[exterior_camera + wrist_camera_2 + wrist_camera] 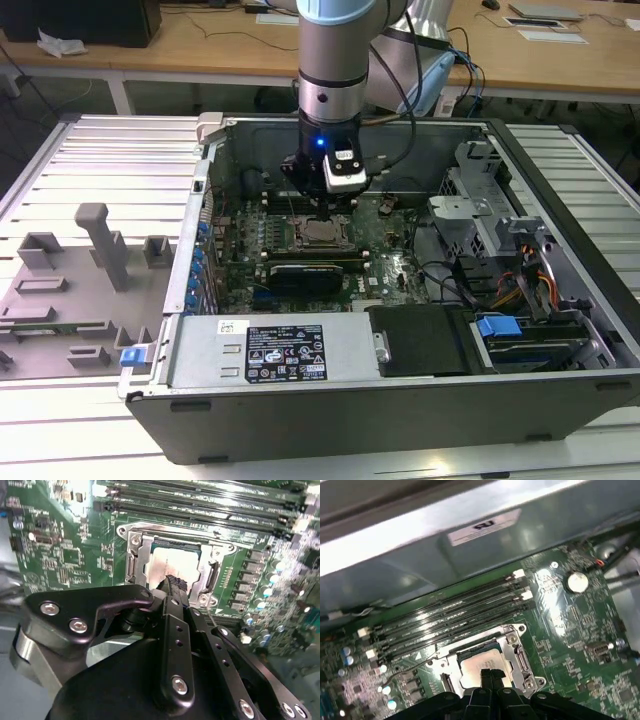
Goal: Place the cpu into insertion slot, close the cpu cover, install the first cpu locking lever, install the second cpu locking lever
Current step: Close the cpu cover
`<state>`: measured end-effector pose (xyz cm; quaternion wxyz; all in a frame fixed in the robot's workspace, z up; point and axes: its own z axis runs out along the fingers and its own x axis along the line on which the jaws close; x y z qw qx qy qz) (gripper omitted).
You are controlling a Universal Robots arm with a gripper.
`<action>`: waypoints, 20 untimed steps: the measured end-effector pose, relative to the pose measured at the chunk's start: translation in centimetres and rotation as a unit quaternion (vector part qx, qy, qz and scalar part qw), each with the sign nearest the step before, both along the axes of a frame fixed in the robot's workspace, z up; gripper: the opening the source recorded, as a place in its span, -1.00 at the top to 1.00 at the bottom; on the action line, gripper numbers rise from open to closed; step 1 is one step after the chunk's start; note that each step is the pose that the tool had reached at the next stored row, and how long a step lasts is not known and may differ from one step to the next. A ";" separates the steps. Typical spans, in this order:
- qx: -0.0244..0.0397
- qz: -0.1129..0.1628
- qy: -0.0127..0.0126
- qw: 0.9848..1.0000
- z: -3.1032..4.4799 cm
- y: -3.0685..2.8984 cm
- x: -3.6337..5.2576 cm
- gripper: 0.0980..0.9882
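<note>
The cpu (172, 560) lies flat in the insertion slot (322, 234) on the green board, its silver-grey top showing through the window of the cpu cover (141, 555). The cover lies down over the socket, and both also appear in the first wrist view, cpu (479, 662) and cover (514, 649). My gripper (173, 582) hangs straight over the chip with its two black fingertips (486, 673) pressed together, shut on nothing. The tips are just above or on the chip's top, and I cannot tell which. In the exterior view the gripper (325, 203) is inside the open computer case.
Long black memory slots (450, 611) run beside the socket. A black heatsink block (305, 270) sits just in front of it, with the case wall (205, 200) and drive cage (480, 215) either side. Grey fixtures (95, 245) stand on the table at the exterior view's left.
</note>
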<state>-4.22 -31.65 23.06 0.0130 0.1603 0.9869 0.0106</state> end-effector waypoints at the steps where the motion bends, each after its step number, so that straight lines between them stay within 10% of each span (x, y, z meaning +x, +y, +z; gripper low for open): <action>1: 0.000 0.019 0.000 1.000 0.00 0.00 0.00 0.98; 8: 0.000 0.083 0.000 0.997 0.00 0.00 0.00 0.98; 20: 0.000 0.207 0.000 0.978 0.00 0.00 0.00 0.98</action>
